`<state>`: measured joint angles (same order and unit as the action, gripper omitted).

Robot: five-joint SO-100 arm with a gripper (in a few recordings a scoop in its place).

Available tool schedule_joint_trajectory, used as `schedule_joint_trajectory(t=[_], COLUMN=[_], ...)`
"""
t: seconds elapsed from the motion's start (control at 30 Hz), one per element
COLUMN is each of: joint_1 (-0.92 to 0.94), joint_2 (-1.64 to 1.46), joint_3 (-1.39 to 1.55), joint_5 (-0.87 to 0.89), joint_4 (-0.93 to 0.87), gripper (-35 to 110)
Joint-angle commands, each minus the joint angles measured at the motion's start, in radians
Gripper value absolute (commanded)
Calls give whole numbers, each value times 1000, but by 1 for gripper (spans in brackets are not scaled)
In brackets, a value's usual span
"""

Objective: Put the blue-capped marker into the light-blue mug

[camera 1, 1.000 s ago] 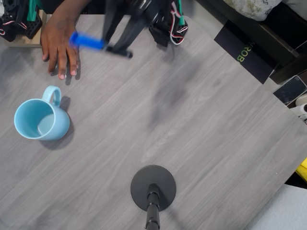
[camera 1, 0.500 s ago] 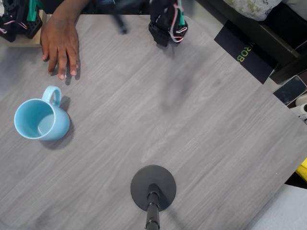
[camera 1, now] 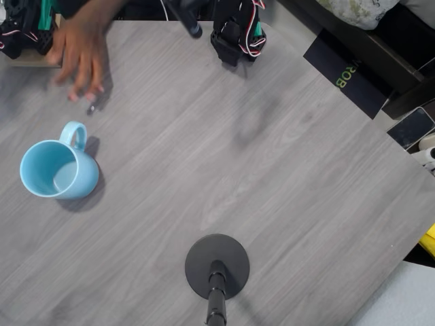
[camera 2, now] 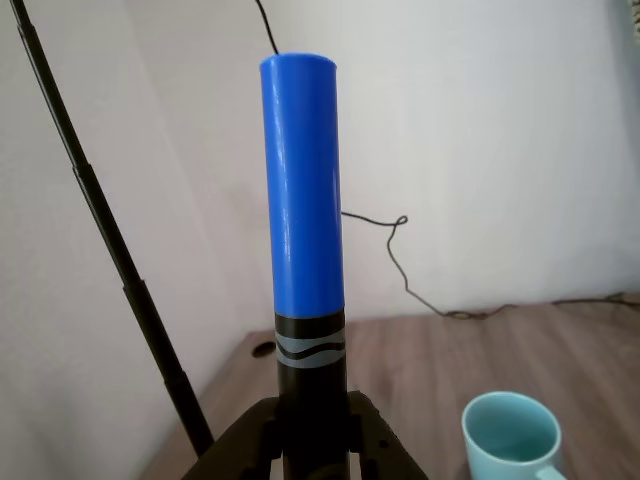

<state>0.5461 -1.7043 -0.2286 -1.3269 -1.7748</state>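
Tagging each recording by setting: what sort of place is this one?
Probably a home or hobby desk used as a robot workspace, not a lab. A grey wood-grain table carries a light-blue mug and a round black stand base; a plain wall with a loose cable stands behind, and a person's hand rests at the edge.

A round black stand base (camera 1: 217,266) sits on the grey wood surface (camera 1: 285,176), near its bottom edge, with a thin black pole (camera 2: 110,240) going up. A dark box (camera 1: 345,76) with green letters lies off the surface's top right corner. A thin black wire (camera 2: 400,262) hangs along the white wall (camera 2: 500,140).
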Motion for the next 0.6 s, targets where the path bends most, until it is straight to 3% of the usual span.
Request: schedule_joint_trajectory(t=[0.0, 0.43, 0.5, 0.57], joint_1=[14, 8, 29, 49], joint_2=[35, -15, -98, -233], joint_3=[-9, 8, 199, 522], joint_5=[18, 21, 29, 46], joint_4=[-9, -5, 48, 233], gripper=[0, 0, 0, 0])
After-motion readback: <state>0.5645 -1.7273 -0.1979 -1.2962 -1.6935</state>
